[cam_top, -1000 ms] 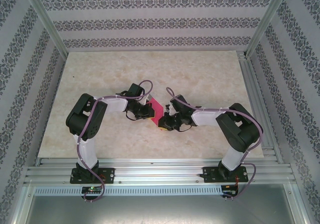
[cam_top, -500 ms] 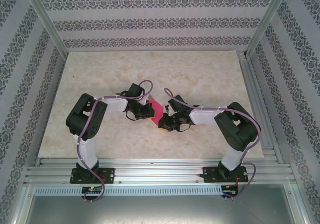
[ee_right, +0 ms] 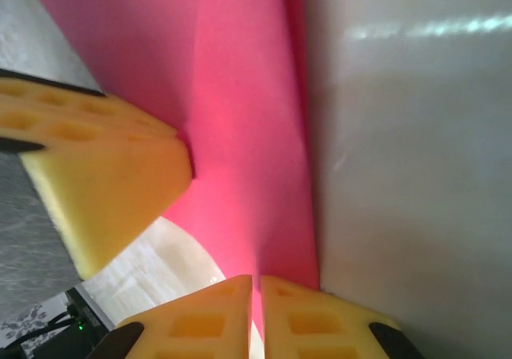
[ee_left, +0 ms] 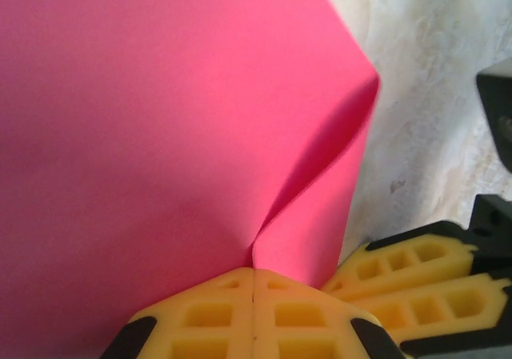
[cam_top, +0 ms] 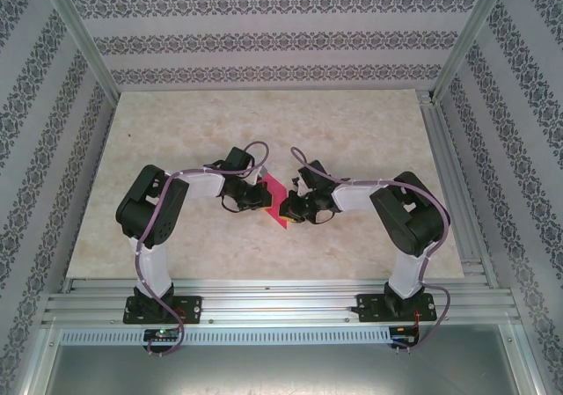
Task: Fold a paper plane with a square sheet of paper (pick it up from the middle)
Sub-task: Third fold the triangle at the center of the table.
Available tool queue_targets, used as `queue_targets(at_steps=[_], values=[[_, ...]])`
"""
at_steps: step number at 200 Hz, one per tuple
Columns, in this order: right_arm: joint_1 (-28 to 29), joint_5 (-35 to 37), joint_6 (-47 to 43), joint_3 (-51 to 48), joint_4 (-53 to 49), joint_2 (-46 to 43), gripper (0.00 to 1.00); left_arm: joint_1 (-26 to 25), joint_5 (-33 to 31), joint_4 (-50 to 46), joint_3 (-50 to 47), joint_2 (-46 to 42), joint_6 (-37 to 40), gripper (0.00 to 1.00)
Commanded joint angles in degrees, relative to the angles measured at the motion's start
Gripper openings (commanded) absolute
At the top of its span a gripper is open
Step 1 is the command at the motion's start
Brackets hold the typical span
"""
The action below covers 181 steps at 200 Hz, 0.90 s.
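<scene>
Top external has the square sheet of paper (cam_top: 275, 196) over the middle of the worktop (cam_top: 352, 131). The left gripper (ee_left: 254, 295) is pinched tight on its edge, and the right gripper (ee_right: 258, 303) is sliding along it, slightly open.

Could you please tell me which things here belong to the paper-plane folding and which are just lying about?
Belongs to the job: sheet of paper, left tool, right tool, only the left pinching it.
Just there: table, patterned walls, metal rail.
</scene>
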Motion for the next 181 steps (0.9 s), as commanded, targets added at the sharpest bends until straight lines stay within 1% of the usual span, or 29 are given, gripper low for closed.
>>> queue_targets(at_steps=[1,31,47,76,107,159,181], values=[[0.0,-0.2,-1.7,-0.6,-0.5,0.9,0.12,0.4,-2.1,-3.2,-0.5,-0.4,0.7,0.01],[-1.8,-1.8,-1.9,2.2,-0.3,-3.7,0.15,0.4,-2.4,-3.5,-0.6,-0.3,1.0,0.01],[-3.5,-2.6,-2.0,3.3,0.4,-4.3,0.16,0.4,-2.4,-3.8,-0.6,-0.3,1.0,0.01],[-6.1,-4.5,-3.0,6.0,1.6,-1.4,0.15,0.4,-2.5,-3.8,-0.4,-0.4,0.9,0.01],[-6.4,-6.0,-3.6,9.6,0.6,3.0,0.14,0.4,-2.6,-4.1,0.0,-0.4,1.0,0.01],[-6.4,-6.1,-3.5,8.7,2.7,10.1,0.13,0.4,-2.7,-4.1,-0.4,-0.4,1.1,0.01],[-6.6,-6.9,-3.3,8.7,4.0,10.2,0.13,0.3,-2.7,-3.9,-0.7,-0.4,1.0,0.01]])
